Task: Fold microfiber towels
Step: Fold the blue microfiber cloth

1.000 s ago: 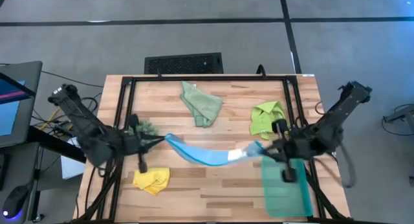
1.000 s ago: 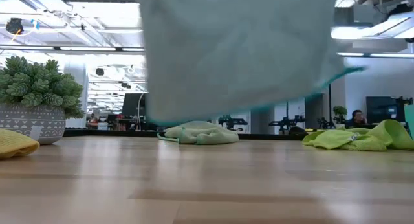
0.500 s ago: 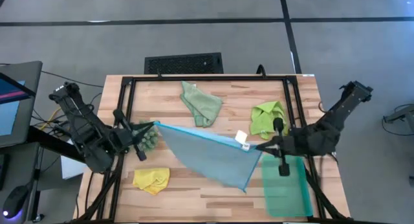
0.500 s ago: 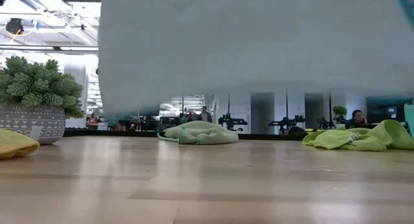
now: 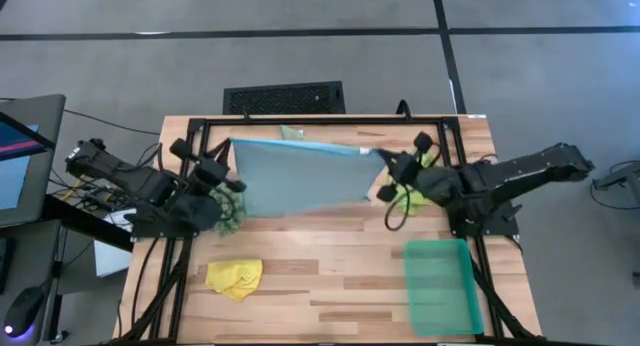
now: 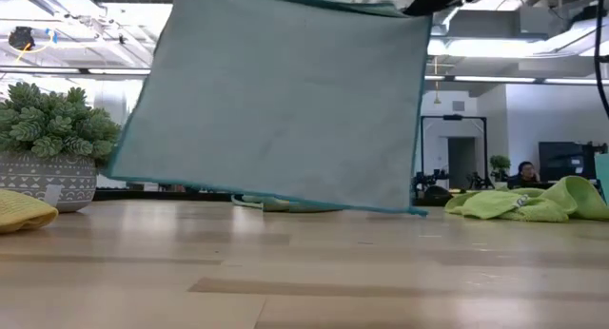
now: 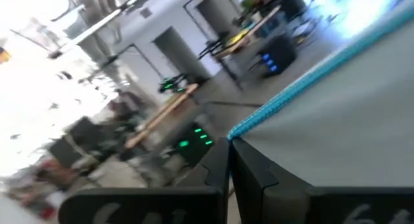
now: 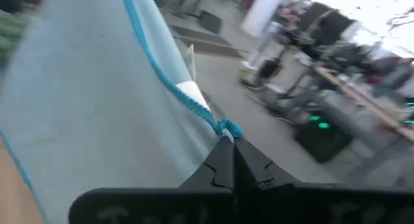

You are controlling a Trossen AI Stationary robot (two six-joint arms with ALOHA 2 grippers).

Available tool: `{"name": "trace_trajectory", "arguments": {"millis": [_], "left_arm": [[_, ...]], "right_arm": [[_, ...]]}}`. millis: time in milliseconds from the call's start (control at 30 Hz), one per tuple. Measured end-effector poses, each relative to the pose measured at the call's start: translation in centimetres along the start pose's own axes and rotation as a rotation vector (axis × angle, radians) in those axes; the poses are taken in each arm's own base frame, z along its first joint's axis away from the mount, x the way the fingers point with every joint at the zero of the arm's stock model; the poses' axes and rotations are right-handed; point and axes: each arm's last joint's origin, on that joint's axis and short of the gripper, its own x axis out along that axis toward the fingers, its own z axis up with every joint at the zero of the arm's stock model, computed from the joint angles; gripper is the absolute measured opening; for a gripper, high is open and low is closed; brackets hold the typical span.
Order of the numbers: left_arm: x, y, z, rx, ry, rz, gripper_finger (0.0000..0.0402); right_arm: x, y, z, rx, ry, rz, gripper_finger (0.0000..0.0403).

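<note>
The light blue towel (image 5: 295, 176) hangs spread out as a flat sheet between my two grippers, over the far half of the table; it also shows in the low view (image 6: 285, 101). My left gripper (image 5: 228, 146) is shut on its left upper corner. My right gripper (image 5: 380, 158) is shut on its right upper corner. The pale sage green towel (image 6: 285, 205) lies behind the sheet, mostly hidden. The lime green towel (image 5: 408, 194) lies under my right arm. The yellow towel (image 5: 235, 278) lies bunched at the near left. My left gripper pinches the towel's corner (image 7: 244, 129) between its two shut fingers (image 7: 249, 169), right at the blue stitched hem. The top edge runs taut away from it. The sheet hangs below the hold. My right gripper pinches the opposite upper corner (image 8: 228, 129) between its shut fingers (image 8: 223, 162), beside the white label (image 8: 193, 93). The hem runs taut away from the fingers. The sheet hangs below, its lower edge (image 6: 276, 198) close above the table.
A dark-green spiky plant in a pot (image 6: 57, 139) stands at the table's left, beside my left arm (image 5: 150, 191). A teal plastic tray (image 5: 440, 286) lies at the near right. Bare wood (image 5: 330, 266) shows in the near middle.
Both grippers have gone toward the table's far edge. The blue towel, already hanging open between them a second ago, has been carried along and now hangs as a flat, taut-topped sheet over the far half.
</note>
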Motion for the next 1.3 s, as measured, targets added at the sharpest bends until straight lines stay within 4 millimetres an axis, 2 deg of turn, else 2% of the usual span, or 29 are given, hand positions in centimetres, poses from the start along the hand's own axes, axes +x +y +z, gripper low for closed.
{"name": "trace_trajectory", "arguments": {"millis": [100, 200, 333, 467, 600, 767, 900, 1033, 1167, 1300], "left_arm": [[-0.2, 0.0, 0.2, 0.104, -0.008, -0.007, 0.0000], [-1.1, -0.3, 0.4, 0.151, -0.038, -0.106, 0.0000], [-2.5, -1.2, 0.6, 0.163, -0.077, -0.396, 0.0000], [-3.4, -3.5, -0.2, 0.138, -0.025, -0.703, 0.0000], [-4.4, -7.1, -2.2, 0.144, 0.088, -0.919, 0.0000], [-6.5, -11.1, -3.9, 0.105, 0.246, -1.124, 0.0000], [-9.0, -12.6, -4.2, 0.070, 0.312, -1.195, 0.0000], [-11.1, -13.0, -4.5, 0.004, 0.361, -1.224, 0.0000], [-12.4, -13.2, -5.2, -0.050, 0.405, -1.201, 0.0000], [-13.1, -13.7, -5.8, -0.052, 0.425, -1.181, 0.0000]], "right_arm": [[0.3, -0.3, 0.5, -0.063, -0.028, -0.028, 0.0008], [-0.5, -0.4, 1.3, -0.084, -0.079, -0.070, 0.0011], [-2.1, 0.5, 1.6, -0.121, -0.126, 0.012, 0.0011], [-3.4, 2.4, 0.0, -0.119, -0.081, 0.273, 0.0011], [-4.2, 4.8, -1.9, -0.057, 0.083, 0.636, 0.0013], [-4.5, 8.0, -2.7, -0.042, 0.207, 1.013, 0.0014], [-4.1, 10.9, -3.6, -0.044, 0.321, 1.206, 0.0014], [-3.7, 14.0, -5.0, -0.032, 0.478, 1.353, 0.0015], [-3.5, 16.6, -6.1, 0.009, 0.595, 1.518, 0.0015], [-3.2, 18.0, -6.7, 0.051, 0.658, 1.609, 0.0015]]}}
